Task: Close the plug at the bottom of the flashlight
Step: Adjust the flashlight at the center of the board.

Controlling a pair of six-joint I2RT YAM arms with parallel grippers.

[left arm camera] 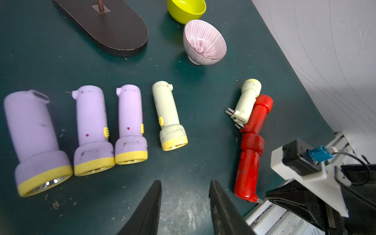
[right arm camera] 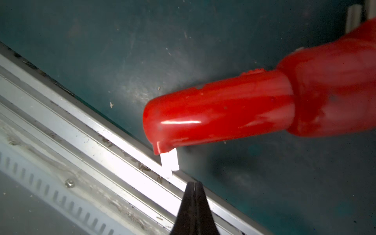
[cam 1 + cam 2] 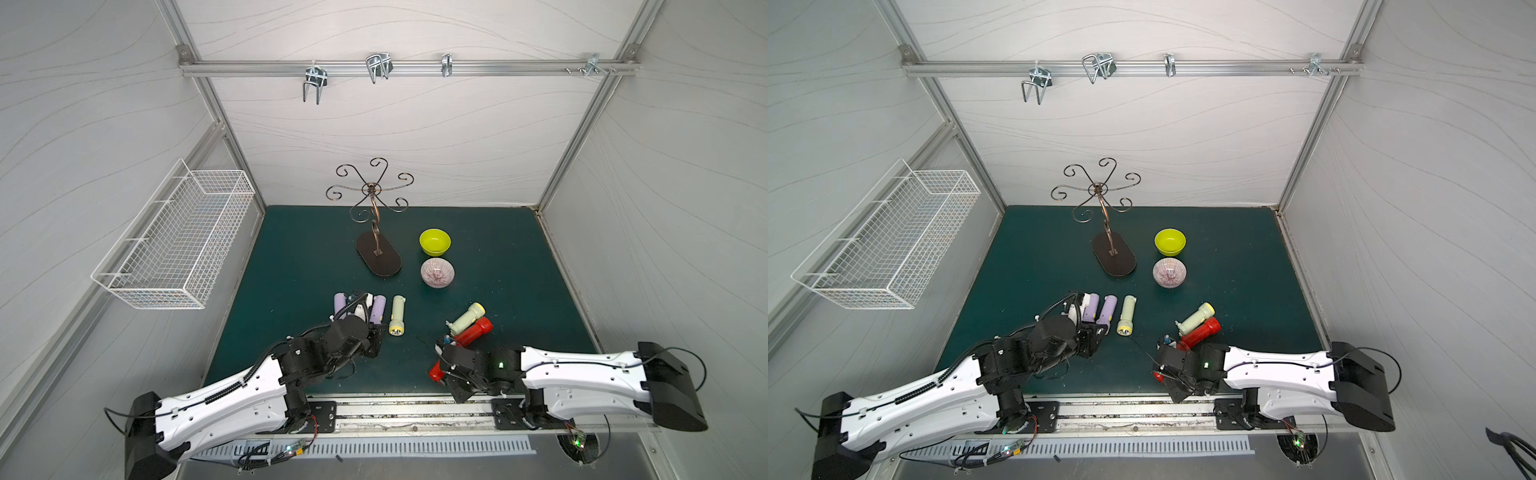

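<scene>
**A:** Where does the red flashlight (image 2: 219,114) lie?

**B:** On the desk (image 3: 519,270), close to its front edge and right of the middle. Its long axis slants back from that edge, and the plug (image 2: 169,162) juts from the tail nearest the edge.

**A:** Which arm is nearer?

**B:** The right. The right end effector (image 2: 194,185) is clenched on nothing, and the plug sits just ahead of its tips. The left end effector (image 1: 185,181) hangs parted and empty, well apart.

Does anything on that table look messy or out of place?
Yes. A cream flashlight lies askew against a red flashlight, apart from the neat row of flashlights, its plug prongs sticking out.
</scene>
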